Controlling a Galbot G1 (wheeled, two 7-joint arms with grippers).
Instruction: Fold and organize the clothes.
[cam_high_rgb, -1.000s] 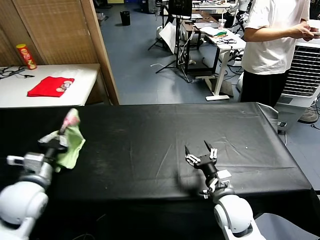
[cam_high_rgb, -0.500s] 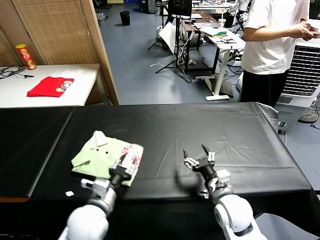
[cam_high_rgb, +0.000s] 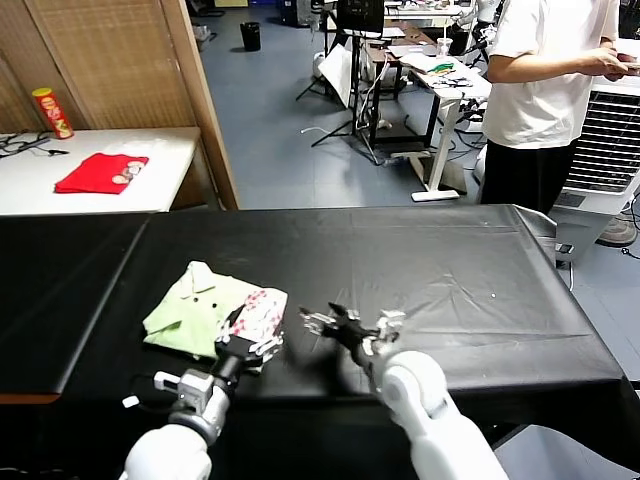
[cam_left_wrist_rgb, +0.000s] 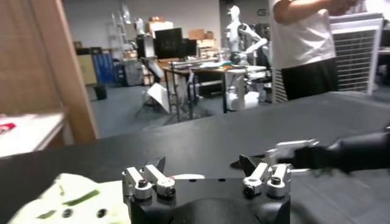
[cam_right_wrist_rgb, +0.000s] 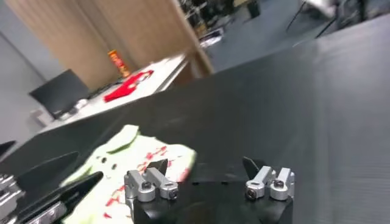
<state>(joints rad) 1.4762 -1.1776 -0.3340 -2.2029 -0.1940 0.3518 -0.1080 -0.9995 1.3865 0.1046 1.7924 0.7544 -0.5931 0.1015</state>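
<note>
A black table (cam_high_rgb: 470, 290) fills the near half of the head view, its cover faintly creased. Beyond its left end stands a white side table (cam_high_rgb: 165, 165) with a red cloth (cam_high_rgb: 100, 172) and a red can (cam_high_rgb: 51, 112) on it, next to a wooden partition (cam_high_rgb: 130, 60). A person (cam_high_rgb: 545, 90) in a white T-shirt stands past the table's far right corner, beside a white cooler (cam_high_rgb: 605, 140).

The shirt (cam_high_rgb: 205, 315) lies folded on the table, left of centre and near the front edge. It is pale mint green, its collar on the far side and its red-patterned patch (cam_high_rgb: 262, 306) at the right end. In the right wrist view the shirt (cam_right_wrist_rgb: 131, 164) lies flat, patch towards the camera; in the left wrist view only a green corner (cam_left_wrist_rgb: 67, 198) shows.

The left gripper (cam_high_rgb: 248, 343) sits at the shirt's near right corner, just at the patch. Its fingers are spread apart and hold nothing; whether they touch the fabric cannot be told. The right gripper (cam_high_rgb: 352, 322) hovers low over the bare table just right of the shirt, pointing towards it, jaws wide and empty. The two grippers are near each other but apart. In the left wrist view the right gripper (cam_left_wrist_rgb: 268, 163) shows as a dark arm reaching in beyond the left gripper (cam_left_wrist_rgb: 207, 173).
</note>
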